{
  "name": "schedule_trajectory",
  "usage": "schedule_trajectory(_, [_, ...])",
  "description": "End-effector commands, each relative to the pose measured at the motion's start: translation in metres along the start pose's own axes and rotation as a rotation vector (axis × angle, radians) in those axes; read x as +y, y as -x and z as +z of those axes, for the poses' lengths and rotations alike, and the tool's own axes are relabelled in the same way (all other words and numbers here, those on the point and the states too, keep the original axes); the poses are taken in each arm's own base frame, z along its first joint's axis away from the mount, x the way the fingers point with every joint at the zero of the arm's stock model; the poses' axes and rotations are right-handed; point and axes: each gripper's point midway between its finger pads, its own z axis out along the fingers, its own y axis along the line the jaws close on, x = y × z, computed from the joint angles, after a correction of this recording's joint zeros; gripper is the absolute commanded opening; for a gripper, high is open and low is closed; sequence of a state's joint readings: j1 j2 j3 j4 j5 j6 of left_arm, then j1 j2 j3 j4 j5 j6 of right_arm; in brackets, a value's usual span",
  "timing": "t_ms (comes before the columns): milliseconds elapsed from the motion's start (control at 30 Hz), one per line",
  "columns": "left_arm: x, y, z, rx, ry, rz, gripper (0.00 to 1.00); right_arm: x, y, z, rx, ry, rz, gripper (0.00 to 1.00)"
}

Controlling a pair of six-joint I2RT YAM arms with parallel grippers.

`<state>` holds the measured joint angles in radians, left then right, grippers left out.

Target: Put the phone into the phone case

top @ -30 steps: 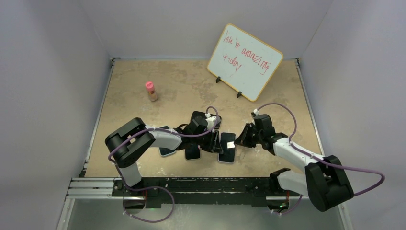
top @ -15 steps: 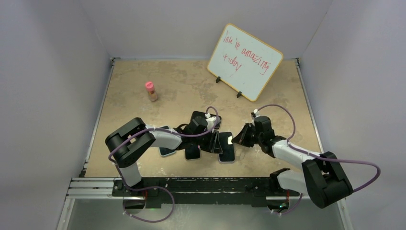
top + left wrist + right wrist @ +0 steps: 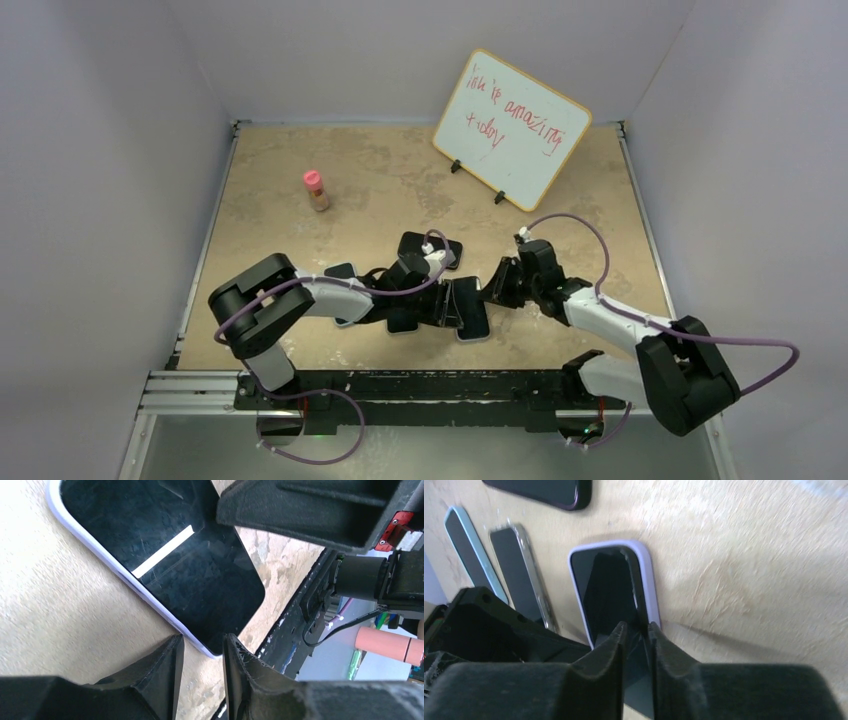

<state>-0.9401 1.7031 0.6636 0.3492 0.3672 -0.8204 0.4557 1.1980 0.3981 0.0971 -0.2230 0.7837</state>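
A lavender phone case (image 3: pixel 472 318) lies flat near the table's front edge, and it also shows in the right wrist view (image 3: pixel 651 580) and the left wrist view (image 3: pixel 125 577). The black phone (image 3: pixel 611 587) lies flat in it. My right gripper (image 3: pixel 639 630) is slightly open at the case's right side (image 3: pixel 497 290). My left gripper (image 3: pixel 202 647) is at the case's near corner, jaws a narrow gap apart with the corner between the tips.
Left of the case lie a clear-edged phone (image 3: pixel 519 575) and a teal-edged one (image 3: pixel 471 547), with a dark case (image 3: pixel 549 492) beyond. A pink-capped bottle (image 3: pixel 316 190) stands far left. A whiteboard (image 3: pixel 512 128) stands at the back. The black base rail (image 3: pixel 420 385) runs along the front.
My right gripper has moved slightly left at the case with the phone. My left arm has shifted slightly and stays at the case.
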Motion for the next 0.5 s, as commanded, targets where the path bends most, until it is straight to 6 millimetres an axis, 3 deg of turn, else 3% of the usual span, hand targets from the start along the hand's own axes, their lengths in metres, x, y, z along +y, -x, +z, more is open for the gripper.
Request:
schedule_trajectory(0, [-0.018, 0.017, -0.013, -0.077, -0.019, 0.007, 0.37, 0.008, -0.005, -0.018, 0.051, -0.030, -0.025, 0.28])
schedule_trajectory(233, [-0.001, 0.046, -0.028, -0.139, 0.008, -0.032, 0.40, 0.005, -0.001, -0.016, 0.045, -0.023, -0.032, 0.52])
schedule_trajectory(467, [-0.001, 0.050, -0.021, -0.137, -0.024, -0.030, 0.41, 0.013, -0.010, -0.013, 0.060, 0.072, -0.025, 0.65])
